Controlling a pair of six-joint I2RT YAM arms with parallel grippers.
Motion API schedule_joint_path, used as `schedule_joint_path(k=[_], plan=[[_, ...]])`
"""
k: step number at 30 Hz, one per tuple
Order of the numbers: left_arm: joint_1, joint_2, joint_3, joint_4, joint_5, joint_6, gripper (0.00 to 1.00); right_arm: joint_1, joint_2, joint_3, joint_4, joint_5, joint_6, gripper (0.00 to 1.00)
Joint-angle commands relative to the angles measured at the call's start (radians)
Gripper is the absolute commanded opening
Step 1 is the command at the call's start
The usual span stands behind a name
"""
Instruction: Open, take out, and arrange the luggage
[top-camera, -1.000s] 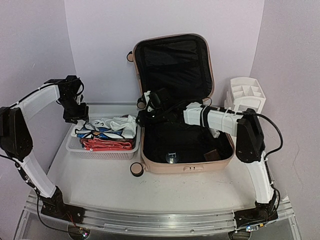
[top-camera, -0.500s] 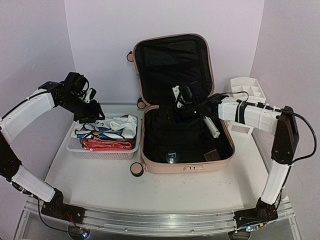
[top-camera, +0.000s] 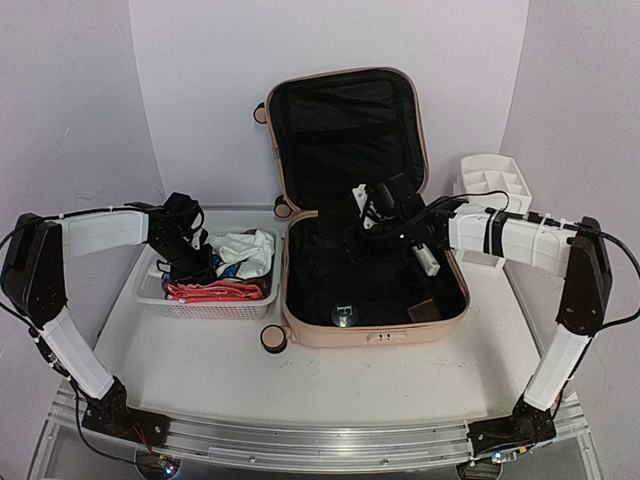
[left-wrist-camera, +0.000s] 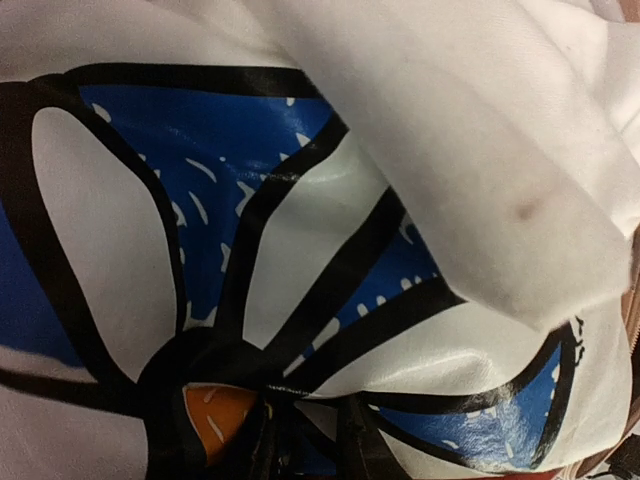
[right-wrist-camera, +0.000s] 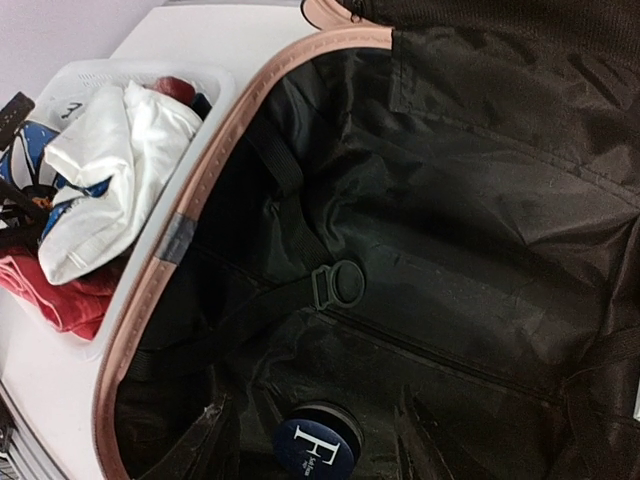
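The luggage (top-camera: 380, 337) lies open at centre frame on the counter (top-camera: 330, 385), its lid propped upright against the back wall and its lower shell facing up; so the opening looks done, and I judge the taking-out and arranging to be the step in hand. In the black-lined shell I count one round dark disc marked "F" (right-wrist-camera: 316, 450), one small brown item (top-camera: 423, 310) and one long white item, with a strap and buckle (right-wrist-camera: 338, 285) above the disc in the wrist view. The right fingers (right-wrist-camera: 212, 440) hover over the shell, spread apart and holding nothing, the disc between them in the wrist view. Left of centre sits one white mesh basket (top-camera: 205, 305) holding one white printed cloth (top-camera: 245, 250) and one red folded cloth (top-camera: 215, 290); the left fingers (top-camera: 190, 262) are down among these, and whether they pinch the fabric I cannot tell. At right, behind the arm, stands one white organizer (top-camera: 493, 185). Three caster wheels show. The next move probably calls for the left fingers to go on working among the cloths in the basket.
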Motion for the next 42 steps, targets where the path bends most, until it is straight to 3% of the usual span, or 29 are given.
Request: schedule_joint_path(k=[1, 6, 10, 16, 20, 27, 32, 37, 42], plan=[[0.000, 0.041, -0.103, 0.062, -0.062, -0.047, 0.20, 0.001, -0.071, -0.039, -0.013, 0.029, -0.001, 0.53], [-0.001, -0.061, -0.121, 0.071, -0.093, -0.033, 0.24, -0.005, -0.101, -0.070, -0.015, 0.048, -0.002, 0.53], [-0.023, -0.191, -0.071, 0.056, -0.069, -0.014, 0.37, -0.011, -0.124, -0.081, -0.033, 0.052, -0.002, 0.53], [-0.163, -0.258, 0.032, 0.033, -0.084, -0.016, 0.52, -0.019, -0.184, -0.130, -0.054, 0.069, -0.005, 0.54], [-0.280, -0.203, 0.099, 0.032, -0.095, -0.030, 0.50, -0.026, -0.236, -0.164, -0.069, 0.084, -0.011, 0.54], [-0.370, -0.030, 0.200, 0.032, -0.108, -0.058, 0.29, -0.036, -0.312, -0.214, -0.094, 0.114, -0.020, 0.55], [-0.370, 0.080, 0.209, 0.023, -0.140, -0.051, 0.32, -0.042, -0.354, -0.242, -0.110, 0.128, -0.022, 0.56], [-0.380, 0.162, 0.224, 0.021, -0.157, -0.020, 0.41, -0.048, -0.380, -0.256, -0.123, 0.143, -0.033, 0.56], [-0.382, 0.253, 0.285, -0.087, -0.286, -0.015, 0.44, -0.076, -0.357, -0.243, -0.198, 0.246, -0.024, 0.56]])
